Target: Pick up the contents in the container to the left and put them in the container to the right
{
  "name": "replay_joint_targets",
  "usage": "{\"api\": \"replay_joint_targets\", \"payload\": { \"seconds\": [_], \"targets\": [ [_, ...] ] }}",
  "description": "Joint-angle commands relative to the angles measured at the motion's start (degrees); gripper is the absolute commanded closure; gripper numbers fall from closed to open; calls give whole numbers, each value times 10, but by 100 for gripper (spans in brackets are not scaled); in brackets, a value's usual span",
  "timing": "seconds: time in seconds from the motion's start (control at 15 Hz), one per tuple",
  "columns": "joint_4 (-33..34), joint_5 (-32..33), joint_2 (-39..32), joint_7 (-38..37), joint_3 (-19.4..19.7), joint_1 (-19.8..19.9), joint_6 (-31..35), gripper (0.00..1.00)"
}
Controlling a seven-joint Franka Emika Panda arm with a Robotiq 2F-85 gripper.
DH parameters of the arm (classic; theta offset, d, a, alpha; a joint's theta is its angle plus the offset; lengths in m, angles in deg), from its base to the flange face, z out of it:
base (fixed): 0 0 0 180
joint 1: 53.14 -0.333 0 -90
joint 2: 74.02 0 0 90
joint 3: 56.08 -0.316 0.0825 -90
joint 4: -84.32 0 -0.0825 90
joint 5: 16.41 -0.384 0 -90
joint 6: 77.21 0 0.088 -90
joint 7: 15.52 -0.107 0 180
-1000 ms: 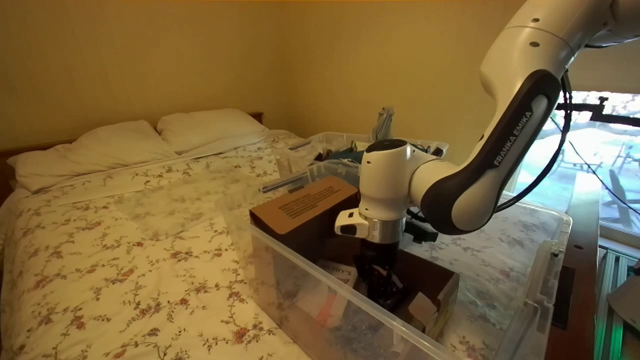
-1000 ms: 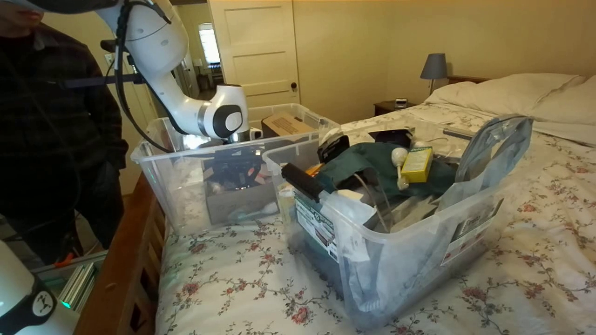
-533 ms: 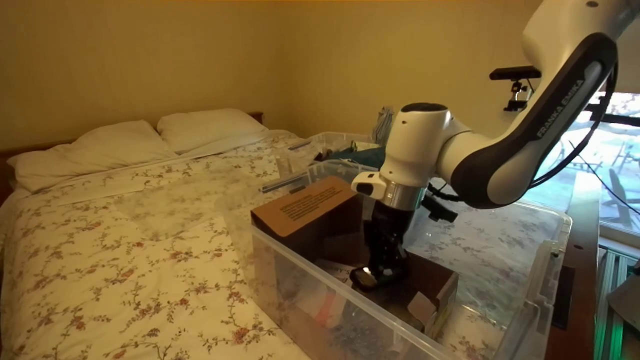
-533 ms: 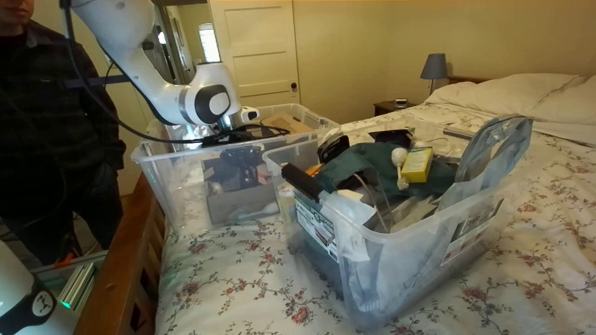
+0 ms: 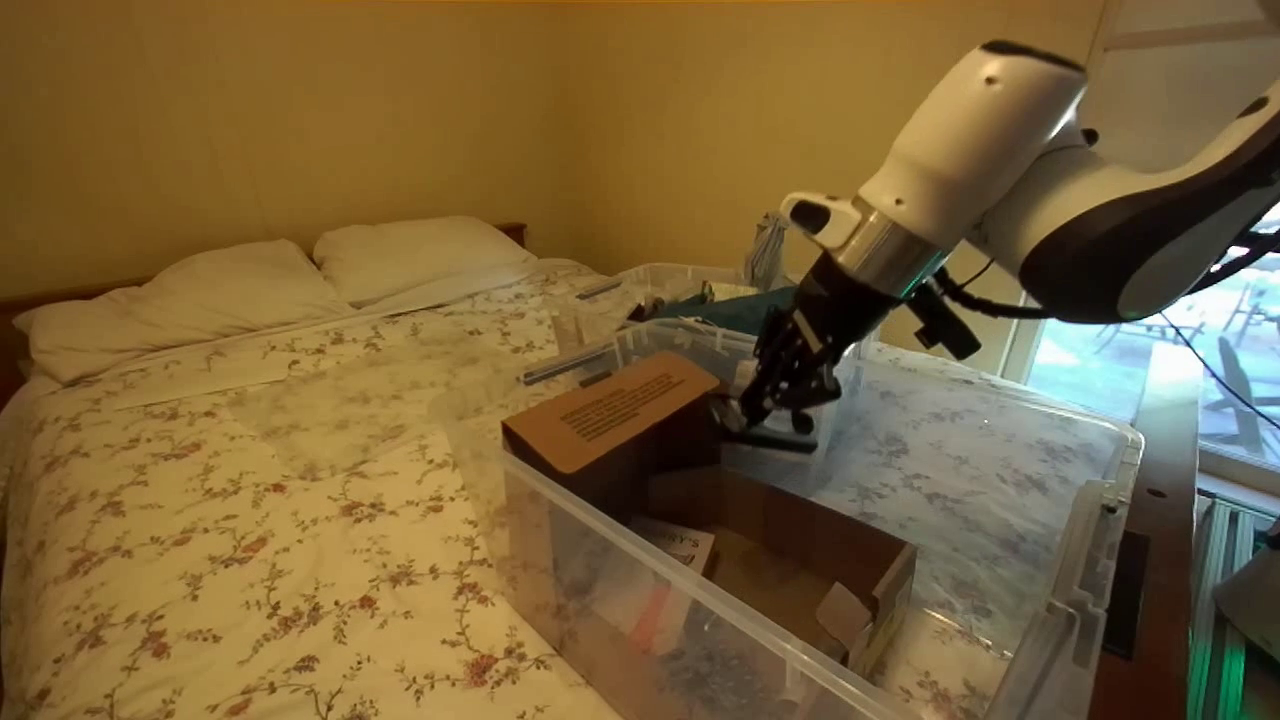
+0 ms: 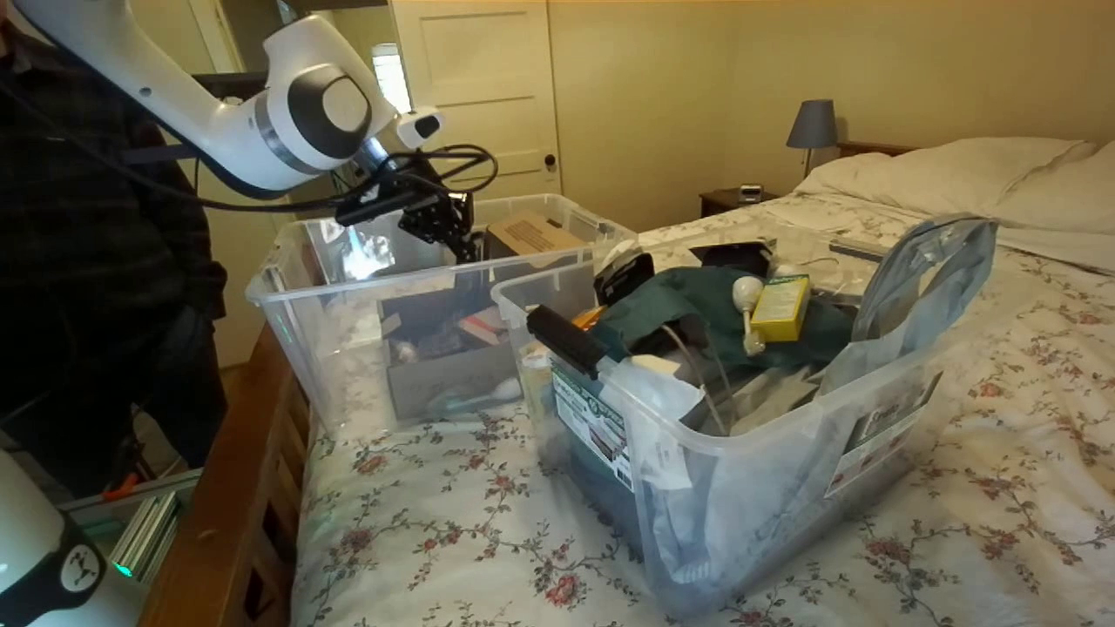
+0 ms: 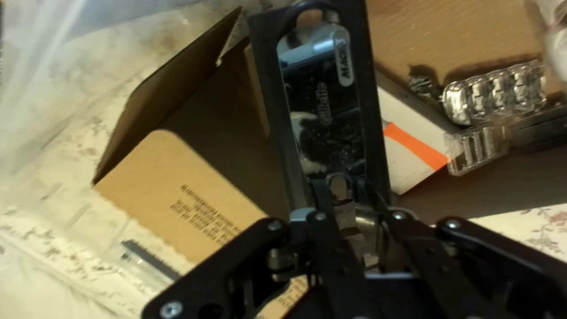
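Has the gripper [image 7: 346,192] clamped on a black Gillette case [image 7: 325,99], above the left bin [image 6: 335,348]. Counts as picked, not yet placed in the right bin [image 6: 740,505]. Leaves silvery packs [image 7: 494,93] and perhaps a dark item [image 7: 542,128], too blurred to name, in the cardboard box [image 5: 820,535].

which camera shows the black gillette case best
The wrist view: the black Gillette case, held in the gripper, faces the camera, its lettering readable. In both exterior views it is at most a small dark shape, lettering unreadable.
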Motion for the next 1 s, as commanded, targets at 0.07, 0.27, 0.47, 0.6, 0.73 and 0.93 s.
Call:
{"api": "replay_joint_targets", "payload": {
  "seconds": [0.07,0.27,0.47,0.6,0.73,0.93],
  "targets": [
    [-11,32,46,-22,-1,2,-16,80],
    [-15,26,49,-33,-3,3,-6,95],
    [-2,55,75,-96,10,48,20,95],
    [3,50,94,-111,25,73,27,95],
    [19,69,103,-137,34,115,23,95],
    [60,102,94,-190,32,189,16,95]
  ]
}}
